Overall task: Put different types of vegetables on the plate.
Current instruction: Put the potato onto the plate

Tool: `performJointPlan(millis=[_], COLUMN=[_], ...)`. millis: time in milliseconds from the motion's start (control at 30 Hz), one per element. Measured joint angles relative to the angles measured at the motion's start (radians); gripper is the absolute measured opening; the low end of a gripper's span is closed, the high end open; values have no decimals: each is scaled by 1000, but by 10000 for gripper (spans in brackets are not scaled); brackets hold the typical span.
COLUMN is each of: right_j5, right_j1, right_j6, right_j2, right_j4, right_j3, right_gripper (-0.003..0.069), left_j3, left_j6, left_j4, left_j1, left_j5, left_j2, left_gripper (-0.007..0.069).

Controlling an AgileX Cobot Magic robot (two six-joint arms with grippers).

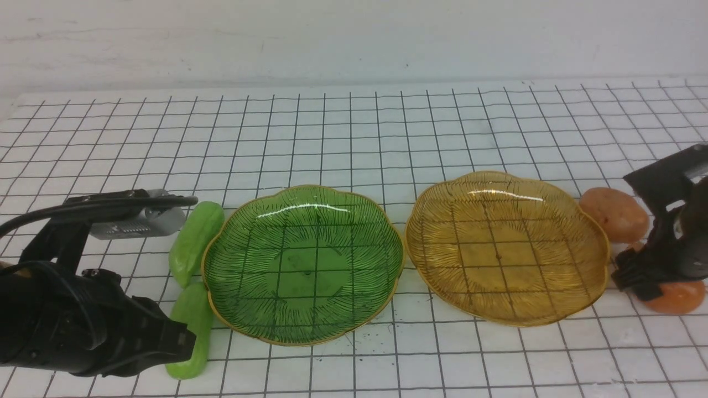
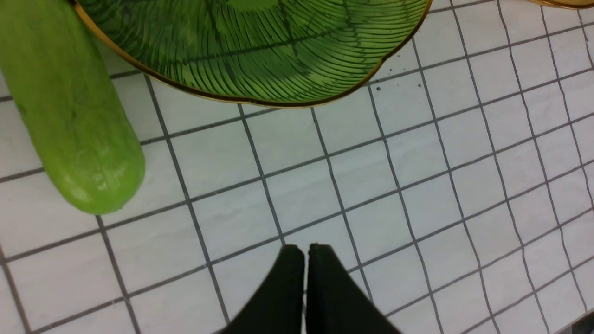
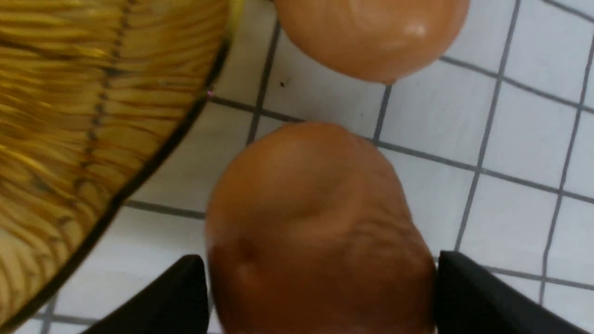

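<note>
Two light-green cucumbers lie left of the green plate [image 1: 310, 260]: one farther back [image 1: 196, 243], one nearer [image 1: 191, 326]. My left gripper [image 1: 182, 340] is shut and empty, raised beside the nearer cucumber [image 2: 69, 106], with its fingertips [image 2: 306, 248] over bare grid. Two orange-brown potatoes lie right of the yellow plate [image 1: 506, 249]: a far one [image 1: 614, 214] and a near one [image 1: 677, 296]. My right gripper [image 1: 636, 271] stands open around the near potato [image 3: 315, 222], one black finger [image 3: 468, 287] on each side, against its flanks. Both plates are empty.
The white gridded mat [image 1: 354, 127] covers the table up to a pale wall at the back. The yellow plate's rim [image 3: 153, 153] lies close to the near potato. The far potato [image 3: 371, 37] sits just beyond it. The green plate's rim [image 2: 278, 102] is close ahead of my left fingertips.
</note>
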Motion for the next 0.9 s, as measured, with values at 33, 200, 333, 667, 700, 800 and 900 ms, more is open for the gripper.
performJointPlan(millis=[33,200,333,667,700,800,900], right_j5=[0,1,17,398,436,529,527], right_j1=[0,-1,-1,-1,-1,-1,-1], right_j6=[1,2,8,19,24,12,-118], right_j2=[14,40,39,14,8,-1,-2], right_j4=[-14,-30,-47,-120,-90,76,335], right_j3=[-3,-11,-12,-184,-226,-349,-421], right_gripper=[589,576,554,554,554,554,554], left_j3=[0,0,0,0,0,0,0], left_j6=[0,0,0,0,0,0,0], left_j4=[0,0,0,0,0,0,0], left_j1=[0,0,0,0,0,0,0], left_j5=[0,-4,-7,-24,-25,-25,-25], left_j2=[0,0,0,0,0,0,0], left_gripper=[-6,-6,-6,-6,-6,-6,-6])
